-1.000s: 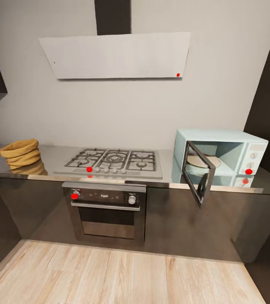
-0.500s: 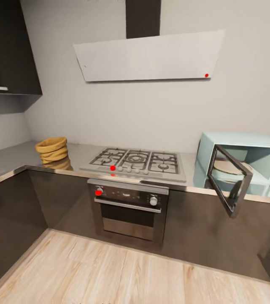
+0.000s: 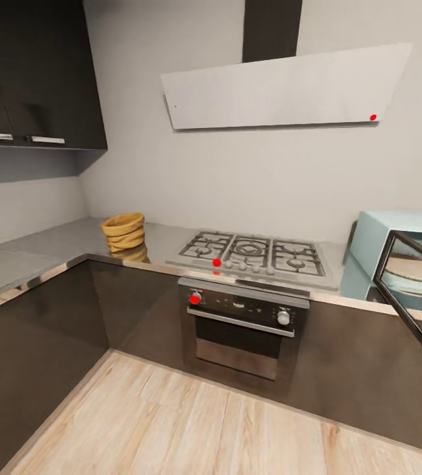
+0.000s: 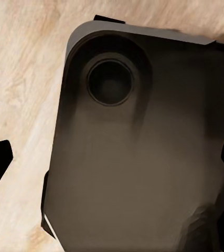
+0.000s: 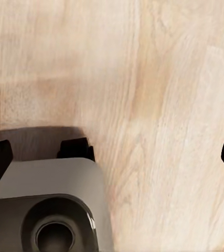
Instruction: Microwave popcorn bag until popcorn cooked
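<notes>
From the head view I see the popcorn bag [image 3: 123, 230] upright on the desk [image 3: 33, 254] at about nine o'clock, mouth facing up, its long axis vertical. The gas hob [image 3: 254, 253] sits right of it above the oven [image 3: 241, 323]. The microwave [image 3: 376, 245] stands at three o'clock with its door [image 3: 412, 286] swung open toward me. Left pincer [image 4: 112, 168] and right pincer [image 5: 112, 157] both hang over the wooden floor [image 5: 159, 79], fingertips spread wide and gripping nothing.

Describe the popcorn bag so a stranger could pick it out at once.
Find the gas hob set in the grey countertop. The popcorn bag stands on that countertop near the corner: a small tan-gold sack with a rolled rim, the one soft thing there.
</notes>
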You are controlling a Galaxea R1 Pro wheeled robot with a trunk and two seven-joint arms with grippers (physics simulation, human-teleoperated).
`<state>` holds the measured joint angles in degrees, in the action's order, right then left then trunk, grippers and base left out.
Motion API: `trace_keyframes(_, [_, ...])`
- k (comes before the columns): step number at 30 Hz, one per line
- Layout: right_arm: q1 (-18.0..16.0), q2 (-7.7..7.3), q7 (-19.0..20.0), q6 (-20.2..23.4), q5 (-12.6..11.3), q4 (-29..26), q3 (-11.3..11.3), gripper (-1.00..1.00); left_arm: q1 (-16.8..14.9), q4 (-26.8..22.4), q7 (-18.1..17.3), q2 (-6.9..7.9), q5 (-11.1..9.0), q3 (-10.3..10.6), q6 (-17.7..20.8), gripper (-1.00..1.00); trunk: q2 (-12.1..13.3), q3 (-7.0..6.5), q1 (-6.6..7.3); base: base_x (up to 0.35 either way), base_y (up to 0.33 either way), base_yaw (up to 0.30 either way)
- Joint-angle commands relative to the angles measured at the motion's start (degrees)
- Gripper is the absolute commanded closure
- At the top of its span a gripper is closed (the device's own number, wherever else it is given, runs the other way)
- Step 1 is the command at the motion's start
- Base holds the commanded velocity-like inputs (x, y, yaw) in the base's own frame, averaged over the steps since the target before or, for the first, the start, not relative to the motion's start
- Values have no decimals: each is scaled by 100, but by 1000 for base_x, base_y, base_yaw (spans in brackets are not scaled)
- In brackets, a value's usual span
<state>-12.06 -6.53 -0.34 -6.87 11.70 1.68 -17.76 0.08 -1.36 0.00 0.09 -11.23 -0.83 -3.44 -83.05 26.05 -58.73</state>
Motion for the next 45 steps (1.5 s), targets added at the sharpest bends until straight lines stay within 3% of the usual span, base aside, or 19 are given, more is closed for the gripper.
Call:
trace_keyframes(1, [-7,-18,-9,-34,53,17,-46,-100,1,-5,0,-1,-28,-3,-8,-100,-3,5,0,0,327,1])
trace_keyframes(4, [-7,65,-5,-66,67,9,-33,-100,1,-5,-7,1,-28,-4,-8,-100,-3,5,0,0,328,0])
trace_keyframes(7, [-7,298,-2,-89,83,8,-36,-100,1,-5,-15,0,-28,-3,-8,-100,-3,5,0,0,329,0])
trace_keyframes(9, [-7,368,-1,-86,65,7,-37,-100,1,-5,-17,3,-28,2,-8,-100,-3,5,0,44,331,0])
trace_keyframes(45, [-7,381,-1,-95,78,7,-30,-100,1,4,0,8,-28,4,1,-100,-3,5,0,243,263,0])
